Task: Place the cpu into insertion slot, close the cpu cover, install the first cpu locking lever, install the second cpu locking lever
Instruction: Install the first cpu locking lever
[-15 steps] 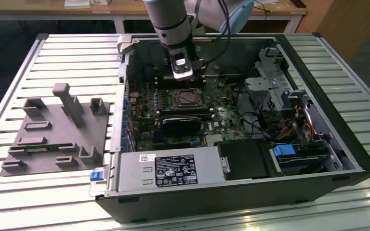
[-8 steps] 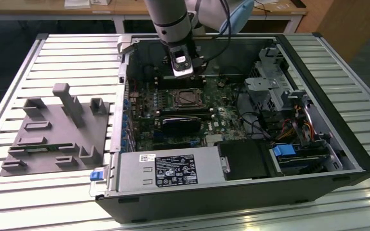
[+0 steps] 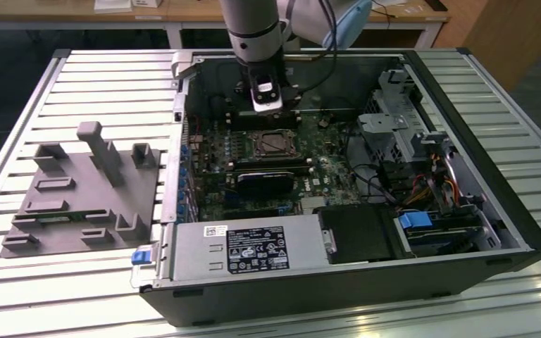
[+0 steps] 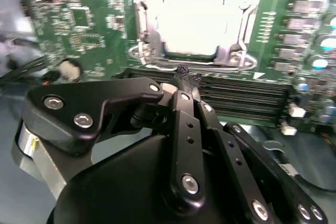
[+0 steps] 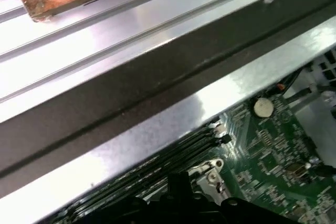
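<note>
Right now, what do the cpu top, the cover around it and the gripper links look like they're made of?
The cpu top looks like dull pale metal, evenly bright with no sharp reflections. The cpu cover looks like shiny bare sheet metal, with hard glints along its edges. The gripper links look like matte black metal or hard plastic, hard to say which, joined by bright steel-looking screws.

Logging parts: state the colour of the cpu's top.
Pale silvery-grey on the cpu, best in the second wrist view.
</note>
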### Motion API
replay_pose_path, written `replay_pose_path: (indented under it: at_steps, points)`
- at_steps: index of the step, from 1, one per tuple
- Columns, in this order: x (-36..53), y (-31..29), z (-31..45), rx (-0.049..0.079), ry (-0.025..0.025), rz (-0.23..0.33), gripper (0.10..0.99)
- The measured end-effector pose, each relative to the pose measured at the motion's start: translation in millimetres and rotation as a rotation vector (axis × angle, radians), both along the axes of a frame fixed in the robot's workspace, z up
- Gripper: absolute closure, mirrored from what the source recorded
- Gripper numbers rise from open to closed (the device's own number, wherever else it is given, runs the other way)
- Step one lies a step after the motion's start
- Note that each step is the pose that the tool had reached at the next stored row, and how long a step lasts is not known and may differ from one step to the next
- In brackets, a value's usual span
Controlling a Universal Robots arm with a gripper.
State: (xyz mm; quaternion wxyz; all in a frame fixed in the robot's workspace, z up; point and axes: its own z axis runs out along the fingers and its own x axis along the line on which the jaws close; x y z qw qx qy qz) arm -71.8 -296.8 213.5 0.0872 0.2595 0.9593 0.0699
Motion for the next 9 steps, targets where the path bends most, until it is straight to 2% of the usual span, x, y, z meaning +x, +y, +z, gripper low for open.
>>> replay_pose_path:
  at_steps: [2, 4, 7, 9]
  points:
    - [2.1, 0.0, 0.0, -0.007, 0.0349, 0.000, 0.980]
    - [4.1, 0.0, -0.1, -0.015, 0.0640, 0.000, 0.980]
    - [6.6, -0.1, -0.4, -0.023, 0.1005, 0.000, 0.980]
    - [7.6, -0.8, -0.6, -0.026, 0.1152, 0.000, 0.980]
